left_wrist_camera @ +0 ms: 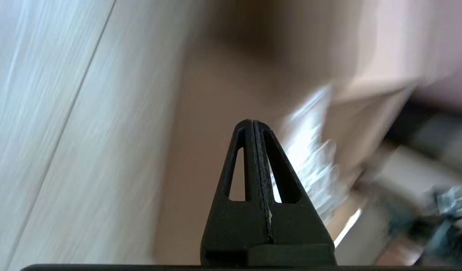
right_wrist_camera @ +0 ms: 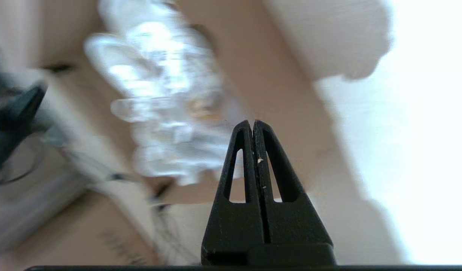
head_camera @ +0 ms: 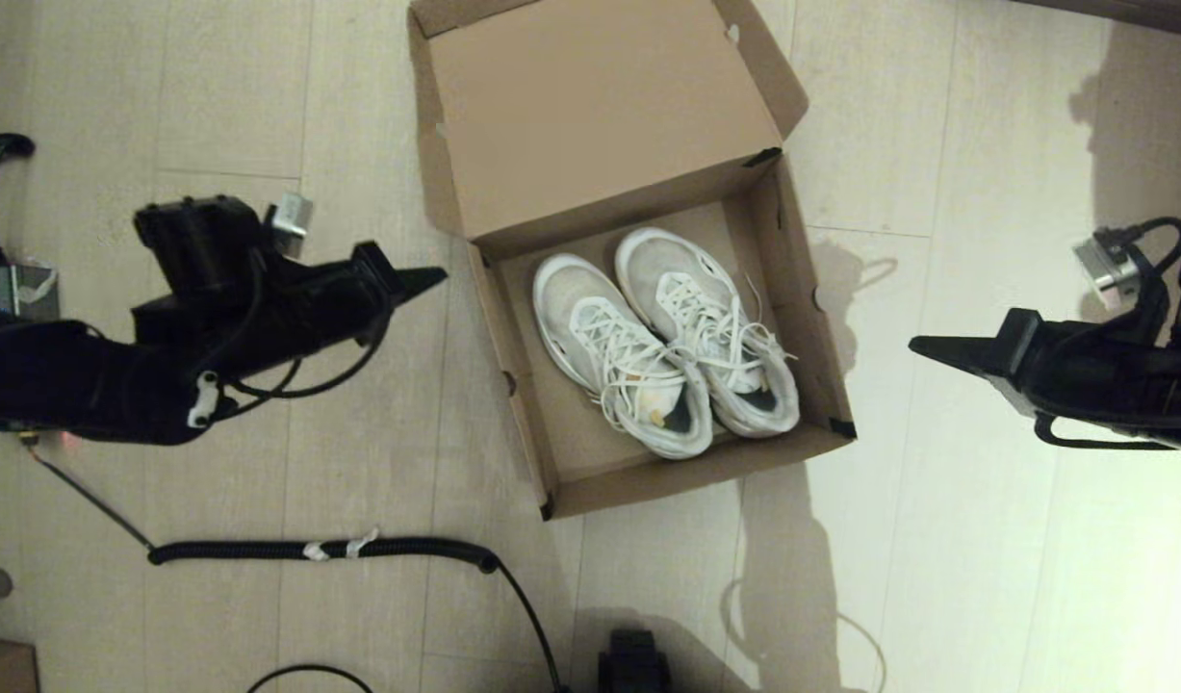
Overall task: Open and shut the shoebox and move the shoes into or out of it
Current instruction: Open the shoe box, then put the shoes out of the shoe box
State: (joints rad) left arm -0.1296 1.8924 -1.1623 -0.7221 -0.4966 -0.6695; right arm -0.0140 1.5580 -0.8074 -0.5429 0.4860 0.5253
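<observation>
The brown cardboard shoebox (head_camera: 811,318) lies open on the floor, its hinged lid (head_camera: 590,106) folded back on the far side. Both white lace-up shoes (head_camera: 662,342) sit side by side inside, toes toward the lid. My left gripper (head_camera: 436,277) hovers left of the box, shut and empty, its tip just short of the box's left wall. My right gripper (head_camera: 922,345) hovers to the right of the box, also shut and empty, a short way from the right wall. The right wrist view shows the shoes (right_wrist_camera: 166,113) beyond the shut right gripper (right_wrist_camera: 252,124). In the left wrist view the left gripper (left_wrist_camera: 252,123) faces the box (left_wrist_camera: 215,113).
A coiled black cable (head_camera: 320,551) runs across the floor in front of the left arm. A small grey device (head_camera: 12,289) with cables sits at the far left. A black part (head_camera: 633,659) of the robot shows at the bottom edge. A cardboard corner (head_camera: 3,664) lies bottom left.
</observation>
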